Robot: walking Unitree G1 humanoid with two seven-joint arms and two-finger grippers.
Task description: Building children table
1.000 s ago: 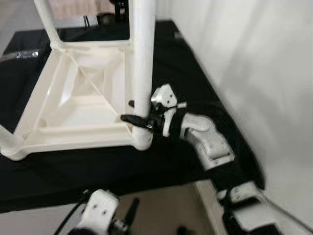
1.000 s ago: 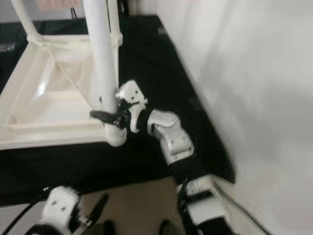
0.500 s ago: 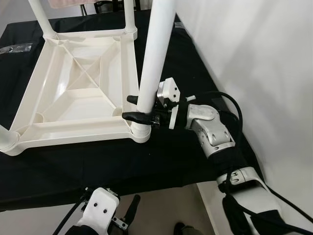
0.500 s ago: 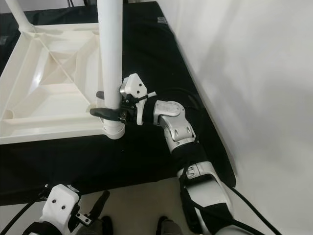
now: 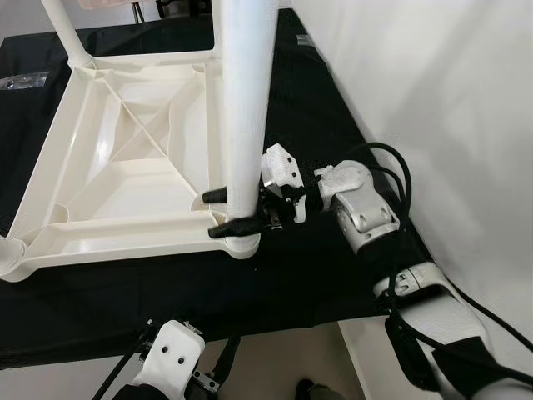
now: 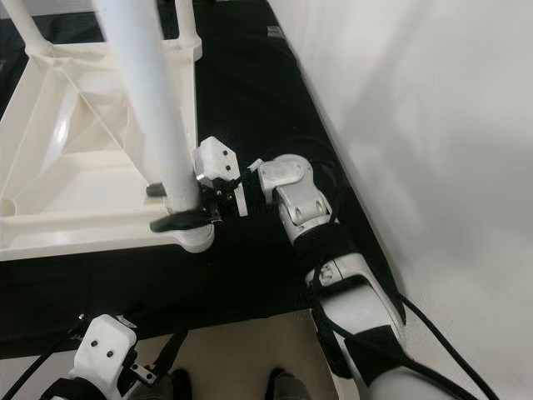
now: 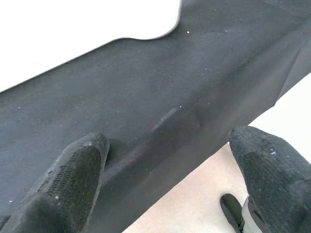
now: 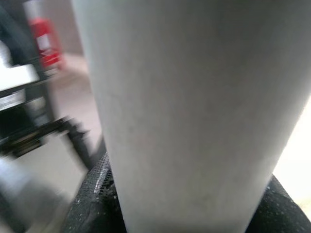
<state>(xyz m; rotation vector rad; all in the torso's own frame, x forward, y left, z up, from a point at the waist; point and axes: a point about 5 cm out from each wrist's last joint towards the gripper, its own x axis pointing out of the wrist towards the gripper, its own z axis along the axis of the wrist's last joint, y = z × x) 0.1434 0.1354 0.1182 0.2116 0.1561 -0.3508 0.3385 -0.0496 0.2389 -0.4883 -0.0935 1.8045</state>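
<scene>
Right gripper (image 5: 226, 211) jaws clamp leg (image 5: 243, 125) near socket of upturned table (image 5: 125, 179); keep leg vertical, press straight down. Left gripper (image 7: 170, 179) jaws wide, idle.

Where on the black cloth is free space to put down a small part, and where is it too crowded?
Free: the black cloth between the upturned table top and the near edge, and the strip beside the white wall. Crowded: the near right corner, where the right gripper clamps the table leg.

A black cloth (image 5: 316, 108) covers the work surface beside a white wall (image 5: 433, 92), above pale floor (image 5: 275, 358).
</scene>
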